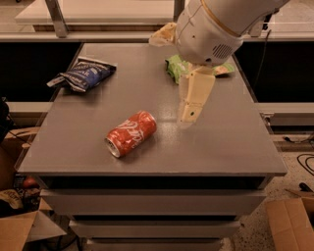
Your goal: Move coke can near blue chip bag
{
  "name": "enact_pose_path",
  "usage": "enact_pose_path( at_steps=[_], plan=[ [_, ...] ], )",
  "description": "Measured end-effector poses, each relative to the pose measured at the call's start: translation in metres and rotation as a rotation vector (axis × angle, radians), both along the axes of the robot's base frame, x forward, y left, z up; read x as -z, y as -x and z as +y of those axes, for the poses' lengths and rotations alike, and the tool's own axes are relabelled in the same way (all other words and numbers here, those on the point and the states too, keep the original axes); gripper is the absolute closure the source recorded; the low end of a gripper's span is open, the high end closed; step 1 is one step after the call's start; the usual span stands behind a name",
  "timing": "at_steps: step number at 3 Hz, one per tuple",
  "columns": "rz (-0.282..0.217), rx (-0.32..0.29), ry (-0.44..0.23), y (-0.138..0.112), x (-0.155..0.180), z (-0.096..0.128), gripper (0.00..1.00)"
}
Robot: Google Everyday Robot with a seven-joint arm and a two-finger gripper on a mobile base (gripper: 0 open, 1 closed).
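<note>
Gripper [189, 113]: cream plastic, tapered, pointing down, tip well above the table top near its middle. Open or clenched: open, though it reads as one pale block. Nothing seen in it. Above it is a big rounded white arm housing [216, 29] with a small vent grille.

Coke can [131, 133]: red aluminium cylinder, white script, lying on its side, silver end facing 7 o'clock. It sits at about 9 o'clock from the gripper, near but apart, in the front half of the table.

Blue chip bag [83, 74]: dark navy foil, wrinkled, light markings, lying flat at 10 o'clock from the can, well apart, near the table's far left edge.

Green snack bag [172, 67]: bright green, crinkled, at 1 o'clock from the can, partly hidden behind the arm housing.

Table [235, 147]: flat grey matte top with a soft reflection under the gripper, rectangular, with grey shelf-like tiers below the front edge.

Room: pale counter [98, 12] across the back at 12 o'clock, dark gaps beside the table. Speckled floor, brown cardboard box [289, 223] at 4 o'clock, another cardboard box [19, 230] at 8 o'clock, black cable [301, 159] on the floor at 3 o'clock.
</note>
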State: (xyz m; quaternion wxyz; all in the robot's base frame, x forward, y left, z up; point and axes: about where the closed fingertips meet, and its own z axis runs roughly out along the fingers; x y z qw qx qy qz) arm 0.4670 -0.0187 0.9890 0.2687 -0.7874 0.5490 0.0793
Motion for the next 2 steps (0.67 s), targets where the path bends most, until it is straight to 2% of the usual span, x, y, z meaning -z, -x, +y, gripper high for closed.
enact_pose_path(
  at_steps=[1,2],
  plan=[
    [0.009,-0.104,-0.037,-0.005,0.015,0.034,0.00],
    [0.042,-0.231,-0.083,-0.012,0.037,0.071,0.00]
  ],
)
